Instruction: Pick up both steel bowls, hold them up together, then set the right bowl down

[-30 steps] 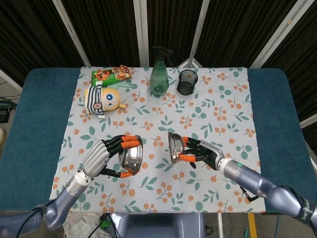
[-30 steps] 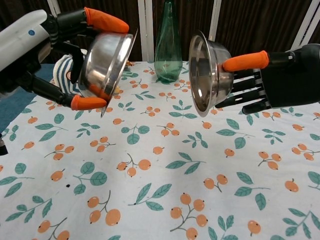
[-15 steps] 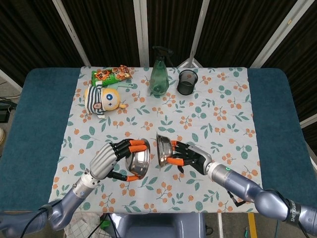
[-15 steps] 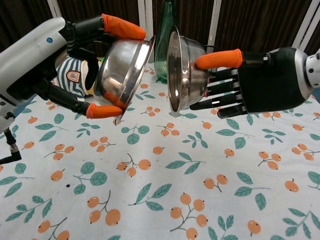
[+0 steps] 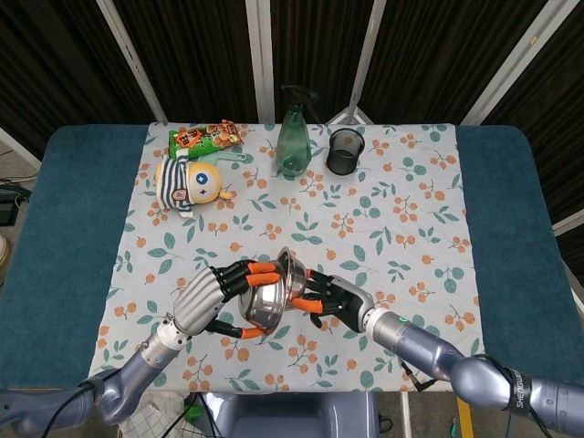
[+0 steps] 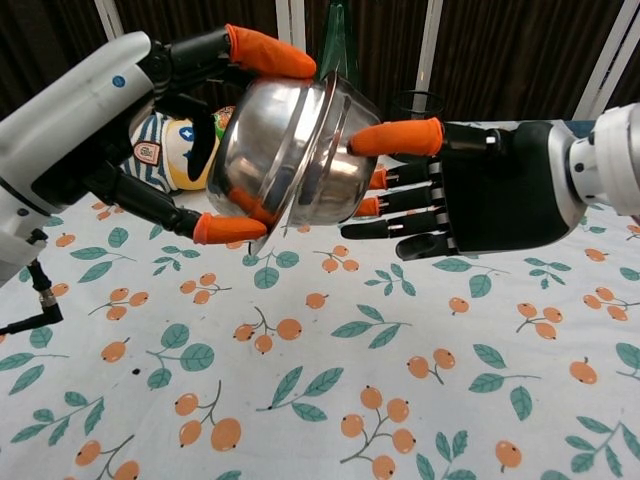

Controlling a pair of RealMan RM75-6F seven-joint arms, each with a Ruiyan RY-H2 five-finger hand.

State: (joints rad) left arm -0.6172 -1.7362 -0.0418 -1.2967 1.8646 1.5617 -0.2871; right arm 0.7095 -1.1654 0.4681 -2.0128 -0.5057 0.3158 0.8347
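Both steel bowls are held rim to rim above the floral cloth [image 6: 320,400] near the table's front edge, the left bowl [image 6: 262,150] clasped between the orange-tipped thumb and fingers of the left hand [image 6: 150,130], the right bowl [image 6: 335,160] clasped likewise by the right hand [image 6: 470,185]

Two steel bowls [image 6: 290,150] are held together above the front of the surface [image 5: 73,228], between the left hand [image 5: 203,297] and the right hand [image 5: 336,296]. Behind them, a snack packet [image 5: 208,139], plush toy [image 5: 189,182], spray bottle [image 5: 293,137] and cup [image 5: 345,151] are set along the far edge.
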